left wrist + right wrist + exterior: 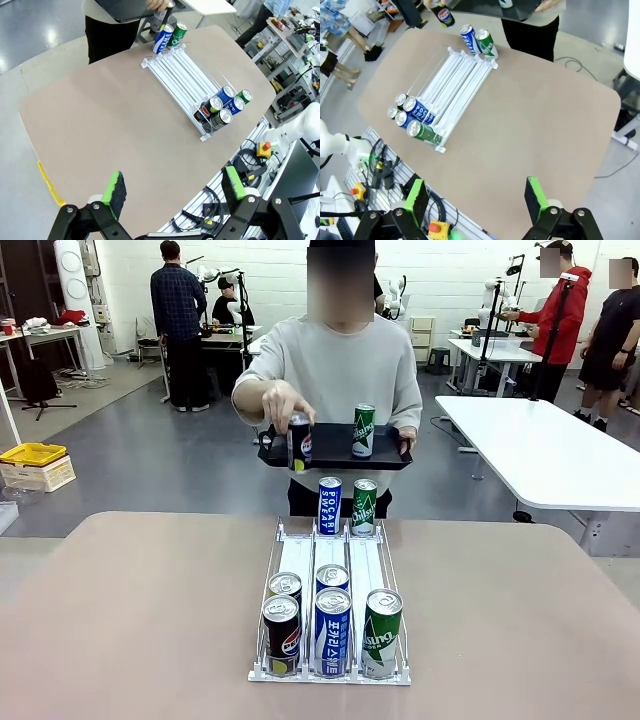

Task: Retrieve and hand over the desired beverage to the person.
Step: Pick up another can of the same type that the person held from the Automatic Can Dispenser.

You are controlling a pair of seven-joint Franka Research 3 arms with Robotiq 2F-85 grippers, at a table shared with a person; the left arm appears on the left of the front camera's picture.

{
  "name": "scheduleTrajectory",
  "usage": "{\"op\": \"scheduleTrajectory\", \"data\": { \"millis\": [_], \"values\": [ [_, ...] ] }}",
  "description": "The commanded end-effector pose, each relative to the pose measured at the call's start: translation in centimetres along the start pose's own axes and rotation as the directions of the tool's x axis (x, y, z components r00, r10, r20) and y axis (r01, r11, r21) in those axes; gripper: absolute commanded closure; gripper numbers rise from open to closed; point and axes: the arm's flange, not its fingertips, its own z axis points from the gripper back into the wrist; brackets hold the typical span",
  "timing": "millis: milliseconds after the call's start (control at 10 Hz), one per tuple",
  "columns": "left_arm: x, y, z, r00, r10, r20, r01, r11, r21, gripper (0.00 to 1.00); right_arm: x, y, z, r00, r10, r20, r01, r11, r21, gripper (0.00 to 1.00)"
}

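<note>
1. The left gripper [174, 186] hangs above the table's near edge, jaws spread wide, with nothing between the green pads
2. The right gripper [476, 194] gapes just as wide and empty over the table [130, 620]
3. The person [340, 365] stands at the far side holding a black tray [335, 454] with a green can [364, 431] upright on it
4. One hand [283, 403] grips a dark cola can [299, 443] at the tray's front edge; it may be resting on the tray or held clear of it
5. The white rack [296, 562] holds five near cans [332, 632] and two far cans [329, 505]
</note>
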Motion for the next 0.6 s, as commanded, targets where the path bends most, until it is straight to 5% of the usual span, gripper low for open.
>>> {"op": "scheduleTrajectory", "data": {
  "millis": [0, 500],
  "values": [
    [-0.19, 0.09, 0.06, 1.0, -0.021, 0.013, 0.021, 1.0, -0.015, 0.0, 0.08, 0.02, -0.1, 1.0, 0.006, 0.01, -0.006, 1.0, 0.009, 0.0],
    [-0.19, 0.09, 0.06, 1.0, -0.021, 0.013, 0.021, 1.0, -0.015, 0.0, 0.08, 0.02, -0.1, 1.0, 0.006, 0.01, -0.006, 1.0, 0.009, 0.0]
  ]
}}
